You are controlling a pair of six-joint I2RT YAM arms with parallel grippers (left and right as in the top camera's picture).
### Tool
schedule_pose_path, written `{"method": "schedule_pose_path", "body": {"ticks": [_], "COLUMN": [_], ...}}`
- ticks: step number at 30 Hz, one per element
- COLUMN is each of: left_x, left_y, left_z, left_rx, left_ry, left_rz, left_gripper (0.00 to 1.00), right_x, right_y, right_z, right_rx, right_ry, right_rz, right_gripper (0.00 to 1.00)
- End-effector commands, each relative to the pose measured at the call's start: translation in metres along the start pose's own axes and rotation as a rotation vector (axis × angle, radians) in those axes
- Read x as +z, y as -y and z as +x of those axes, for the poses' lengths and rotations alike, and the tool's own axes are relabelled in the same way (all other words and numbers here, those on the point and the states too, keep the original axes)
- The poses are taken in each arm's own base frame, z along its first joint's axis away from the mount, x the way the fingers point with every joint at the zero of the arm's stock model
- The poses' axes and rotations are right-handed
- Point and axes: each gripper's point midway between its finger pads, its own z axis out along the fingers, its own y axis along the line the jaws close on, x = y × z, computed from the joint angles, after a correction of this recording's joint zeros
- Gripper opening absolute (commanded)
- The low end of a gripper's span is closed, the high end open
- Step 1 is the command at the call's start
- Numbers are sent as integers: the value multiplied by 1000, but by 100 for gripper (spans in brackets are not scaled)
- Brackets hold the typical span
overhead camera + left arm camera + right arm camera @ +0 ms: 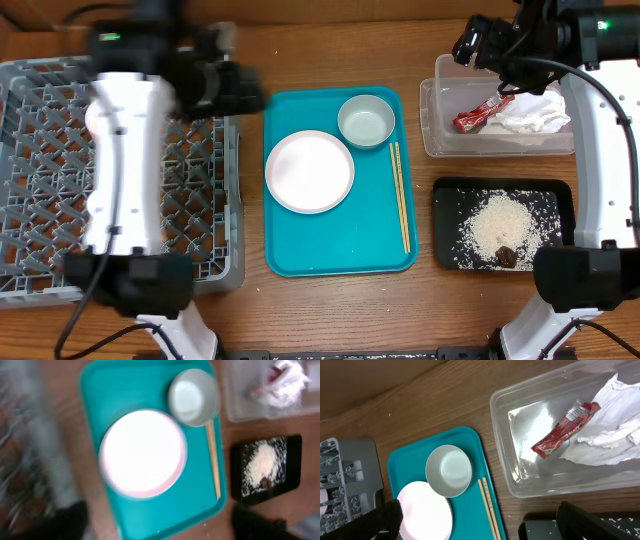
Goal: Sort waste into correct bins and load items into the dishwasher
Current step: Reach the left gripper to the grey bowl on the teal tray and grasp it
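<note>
On the teal tray lie a white plate, a pale bowl and wooden chopsticks. The clear tub holds a red wrapper and a crumpled napkin. Rice and a brown lump sit in the black tray. My left gripper hovers open and empty at the far right corner of the grey rack. My right gripper is open and empty, high beside the tub's far left corner.
My left arm covers much of the rack's middle in the overhead view. A strip of bare wood runs between the rack and the teal tray, and another between that tray and the two bins. The left wrist view is blurred.
</note>
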Motion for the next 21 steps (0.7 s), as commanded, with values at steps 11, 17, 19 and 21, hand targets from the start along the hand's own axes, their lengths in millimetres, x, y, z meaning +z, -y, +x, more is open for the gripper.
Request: {"method": "schedule_pose_path", "body": {"ticks": [11,17,19,21], "left_x": [203,237,241,246], "left_y": [61,111,123,126], "left_z": [-12,14,18,21], "left_rx": [618,789,840,858], "left_ry": [-90,-129,-116,-117], "left_rz": [-298,-114,-148,-176], "left_gripper": [80,84,84,82], "right_x": [-10,-10,-10,-10], "right_y": [-1,-1,-1,-1], "right_z": [-4,-4,-4,-4], "right_rx": [4,4,4,4], "right_ry": [30,30,30,30], "right_rz": [-3,-3,-3,-3], "right_gripper": [100,100,100,100]}}
